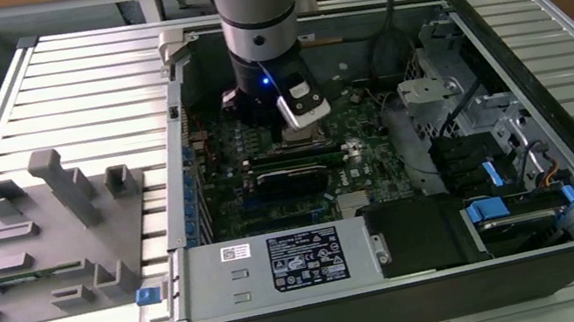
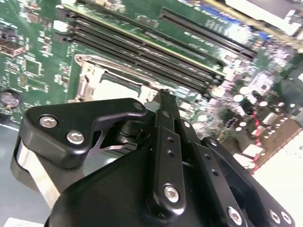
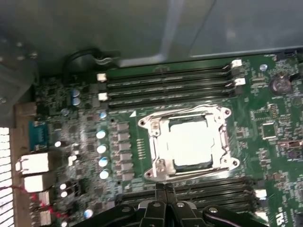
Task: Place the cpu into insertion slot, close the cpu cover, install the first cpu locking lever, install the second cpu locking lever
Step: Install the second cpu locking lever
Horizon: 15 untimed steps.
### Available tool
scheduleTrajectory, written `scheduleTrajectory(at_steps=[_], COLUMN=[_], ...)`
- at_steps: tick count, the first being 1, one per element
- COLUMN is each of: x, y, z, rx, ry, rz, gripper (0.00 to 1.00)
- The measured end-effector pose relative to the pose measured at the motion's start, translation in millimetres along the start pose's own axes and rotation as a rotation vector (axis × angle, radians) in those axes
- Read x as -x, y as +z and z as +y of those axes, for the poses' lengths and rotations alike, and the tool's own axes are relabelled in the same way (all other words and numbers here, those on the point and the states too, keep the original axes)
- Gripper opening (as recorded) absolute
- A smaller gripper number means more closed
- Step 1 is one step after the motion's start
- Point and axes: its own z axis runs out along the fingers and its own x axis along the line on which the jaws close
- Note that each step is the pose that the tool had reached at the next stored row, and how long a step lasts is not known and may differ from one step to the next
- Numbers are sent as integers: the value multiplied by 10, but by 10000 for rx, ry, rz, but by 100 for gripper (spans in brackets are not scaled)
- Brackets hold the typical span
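First wrist view: cpu (image 3: pixel 190 145) lies in its socket beside the end effector (image 3: pixel 164 189).

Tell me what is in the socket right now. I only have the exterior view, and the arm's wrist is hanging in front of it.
Observer: In the first wrist view the cpu lies in the socket with its pale top facing up.
Operator: Is the cover down or up?
Observer: The cpu cover lies flat around the chip, which shows through its window.
Operator: Is the gripper carrying anything?
Observer: No. The gripper has its fingertips together with nothing between them, just off the socket's edge by the memory slots.
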Motion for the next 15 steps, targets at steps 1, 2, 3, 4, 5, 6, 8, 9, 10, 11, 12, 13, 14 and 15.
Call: scheduleTrajectory(at_steps=[1,2,3,4,5,6,8,9,10,11,12,13,14,15], x=[23,48,74,101,126,151,195,217,238,256,270,277,281,284], y=[6,12,18,24,29,35,46,51,56,61,66,70,75,79], z=[10,21,31,41,51,60,77,85,93,102,115,130,148,169], rx=[-1,-1,-1,-2,-3,-4,-4,-5,-5,-5,-6,-8,-13,-20], ry=[9,18,27,36,45,53,75,87,98,109,124,138,149,156], rz=[-1,-2,-3,-4,-4,-5,-8,-9,-11,-12,-13,-15,-17,-18], gripper=[11,11,11,11,11,11,11,11,11,11,11,11,11,11])
